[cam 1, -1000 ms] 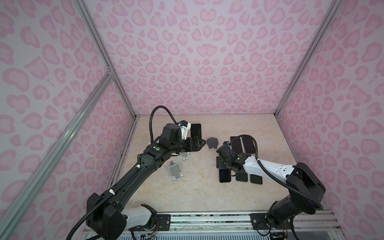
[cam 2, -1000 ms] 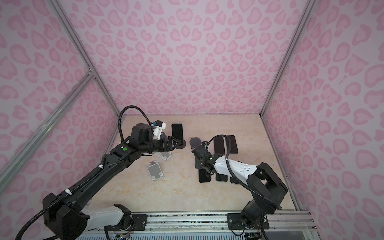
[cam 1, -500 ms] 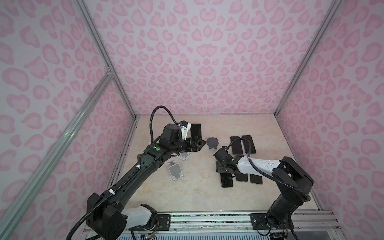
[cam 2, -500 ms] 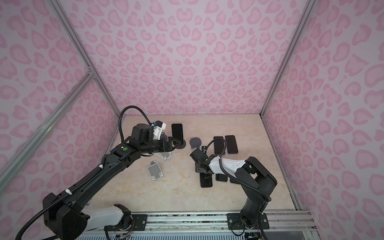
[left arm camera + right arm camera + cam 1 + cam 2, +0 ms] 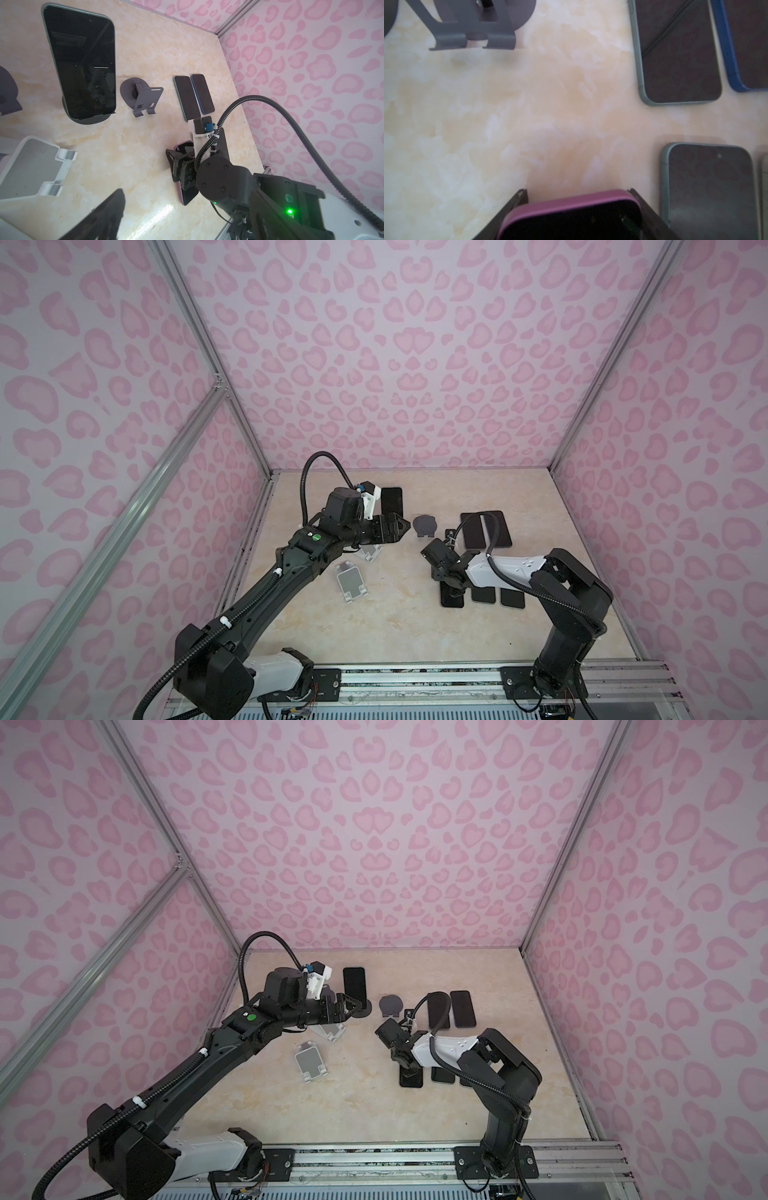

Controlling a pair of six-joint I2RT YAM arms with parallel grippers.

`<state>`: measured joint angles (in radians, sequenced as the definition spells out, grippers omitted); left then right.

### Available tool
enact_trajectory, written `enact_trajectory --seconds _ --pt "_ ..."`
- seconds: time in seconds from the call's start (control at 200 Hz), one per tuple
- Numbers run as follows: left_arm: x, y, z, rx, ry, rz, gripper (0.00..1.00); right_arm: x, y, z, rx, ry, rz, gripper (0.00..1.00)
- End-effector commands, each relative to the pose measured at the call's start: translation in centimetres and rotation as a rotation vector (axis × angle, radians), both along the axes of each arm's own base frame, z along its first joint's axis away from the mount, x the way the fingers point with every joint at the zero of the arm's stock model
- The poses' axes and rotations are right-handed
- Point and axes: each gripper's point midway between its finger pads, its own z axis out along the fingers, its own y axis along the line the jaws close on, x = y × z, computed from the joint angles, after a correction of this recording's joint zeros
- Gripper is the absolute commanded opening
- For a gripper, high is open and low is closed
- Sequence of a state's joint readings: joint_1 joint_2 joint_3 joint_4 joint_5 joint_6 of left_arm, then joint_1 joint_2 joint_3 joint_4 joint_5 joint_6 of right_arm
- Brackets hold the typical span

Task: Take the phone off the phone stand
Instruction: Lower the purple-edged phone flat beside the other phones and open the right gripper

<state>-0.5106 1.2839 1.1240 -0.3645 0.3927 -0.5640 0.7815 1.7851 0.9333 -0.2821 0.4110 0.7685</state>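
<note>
- The phone stands on end with its dark screen showing. It leans back on the stand, which has a dark round base, toward the back left of the bench.
- The left tool hovers high above the bench, with its jaws spread wide and nothing between them. Two dark fingers show at the edge of the left wrist view, apart from the phone.
- A grey stand carrying nothing sits just beside the phone's stand, on its right in both top views.
- Two white stands are near the left arm. The flat stand lies face up on the bench, and the far stand sits partly under the arm.
- The right tool is clenched on the purple phone. It grips one short end, with a finger against each long side.
- In the left wrist view the purple phone's free end rests on the bench, screen up.
- The grey-edged phone lies flat just beside the purple phone, parallel to it and not touching.
- The end phone lies on the far side of the grey-edged phone, in the same row and partly under the right arm.
- Behind that row, the green phone and the blue phone lie flat, screens up, with a narrow gap between their long edges.
- The right arm's cable crosses over the green phone in both top views.
</note>
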Motion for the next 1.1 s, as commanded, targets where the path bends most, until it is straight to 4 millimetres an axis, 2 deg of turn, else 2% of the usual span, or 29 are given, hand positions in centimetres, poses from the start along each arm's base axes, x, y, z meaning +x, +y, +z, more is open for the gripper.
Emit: enact_trajectory --seconds 0.0,0.355,0.625,0.8,0.935,1.02,1.095 --pt "0.4 0.0 0.3 0.006 -0.020 0.002 0.96 -2.1 -2.3 -1.9 -0.113 0.082 -0.013 0.72" --pt "0.6 0.0 -0.3 0.024 -0.005 0.008 0.96 -3.5 -2.1 -3.8 -0.138 0.141 0.039 0.80" --pt "0.6 0.1 -0.2 0.024 -0.006 0.007 0.95 -4.1 -1.6 -4.3 -0.107 0.168 0.082 0.81" --pt "0.7 0.0 -0.4 0.028 -0.004 0.007 0.96 -3.6 -0.5 -2.8 -0.087 0.157 0.145 0.81" --pt "0.7 0.2 -0.4 0.038 -0.010 0.013 0.96 -3.5 -0.5 -1.3 -0.125 0.166 0.200 0.84" --pt "0.7 0.4 -0.1 0.039 -0.019 0.019 0.96 -3.4 -0.4 0.5 -0.113 0.144 0.219 0.86" --pt "0.8 0.7 0.1 0.050 -0.031 0.035 0.95 -3.1 -0.3 2.8 -0.093 0.102 0.214 0.88"
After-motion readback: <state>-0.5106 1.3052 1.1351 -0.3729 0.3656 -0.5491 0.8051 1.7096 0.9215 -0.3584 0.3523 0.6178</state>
